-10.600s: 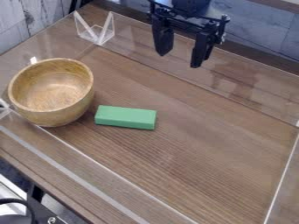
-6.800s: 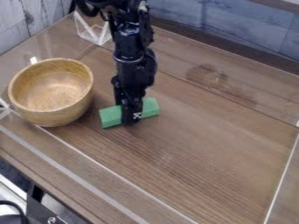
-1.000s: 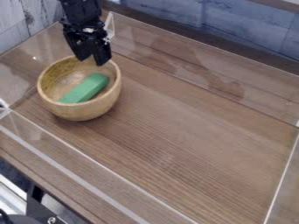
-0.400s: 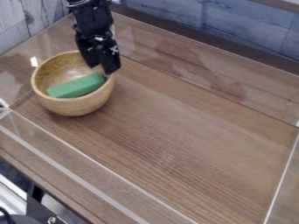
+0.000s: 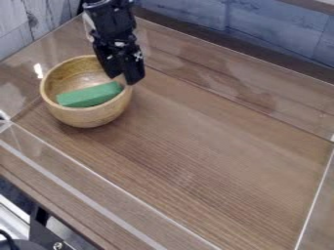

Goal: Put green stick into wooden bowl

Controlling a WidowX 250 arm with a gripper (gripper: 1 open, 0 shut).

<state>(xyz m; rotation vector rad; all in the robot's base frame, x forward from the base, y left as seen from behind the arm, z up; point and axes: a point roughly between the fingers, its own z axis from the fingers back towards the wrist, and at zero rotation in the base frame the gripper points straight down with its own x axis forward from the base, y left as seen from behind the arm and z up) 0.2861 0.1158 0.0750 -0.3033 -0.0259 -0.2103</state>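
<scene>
The green stick (image 5: pixel 89 94) lies slanted inside the wooden bowl (image 5: pixel 72 110), so the spread, empty gripper (image 5: pixel 124 66) hovers at its right rim.

The wooden bowl (image 5: pixel 86 93) stands on the desk (image 5: pixel 209 146) toward the left, and the green stick (image 5: pixel 89 95) lies inside it, slanted, its right end resting higher against the inner wall. The hand (image 5: pixel 124 64) hangs at the bowl's right rim, pointing steeply down, its dark fingers (image 5: pixel 135 67) spread apart with nothing between them (whether they brush the rim cannot be told). The desk is dark wood grain, ringed by a low clear wall (image 5: pixel 78 200) whose edges catch the light. Behind the desk, at the top of the view, runs a pale tiled surface (image 5: pixel 280 24).
</scene>
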